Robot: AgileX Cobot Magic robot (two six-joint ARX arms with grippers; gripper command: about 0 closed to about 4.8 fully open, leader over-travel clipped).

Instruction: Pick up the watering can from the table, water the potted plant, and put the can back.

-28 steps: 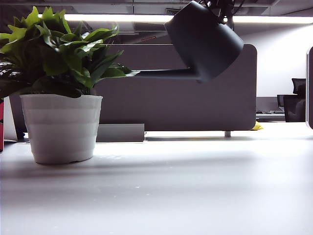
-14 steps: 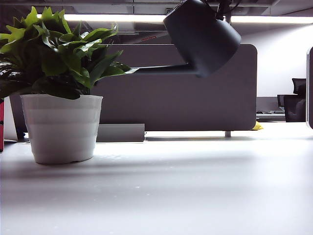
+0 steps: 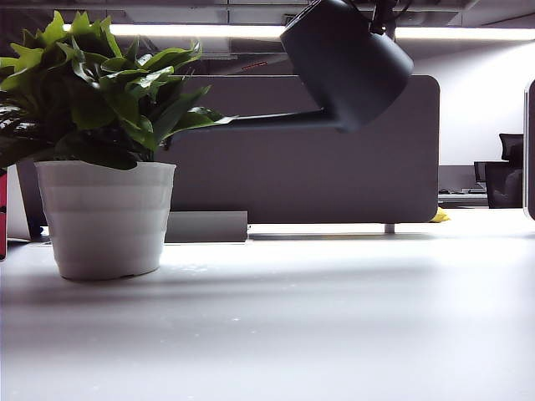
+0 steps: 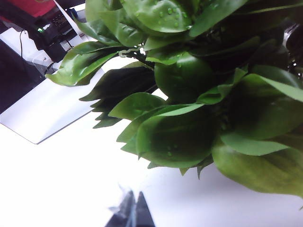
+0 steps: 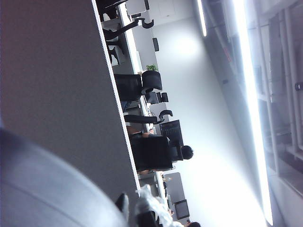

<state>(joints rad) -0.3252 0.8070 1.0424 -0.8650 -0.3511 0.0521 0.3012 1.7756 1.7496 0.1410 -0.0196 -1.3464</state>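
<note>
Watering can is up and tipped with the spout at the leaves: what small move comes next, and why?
Probably tilt a bit further. The right gripper, shut on the watering can, holds it tipped above the table, but the spout runs about level, its tip just reaching the potted plant. The left gripper waits shut beside the leaves.

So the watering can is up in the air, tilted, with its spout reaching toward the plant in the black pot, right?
Not quite: the pot is white and ribbed, as the exterior view shows. The rest holds: the watering can hangs tilted in the air, spout toward the potted plant.
</note>
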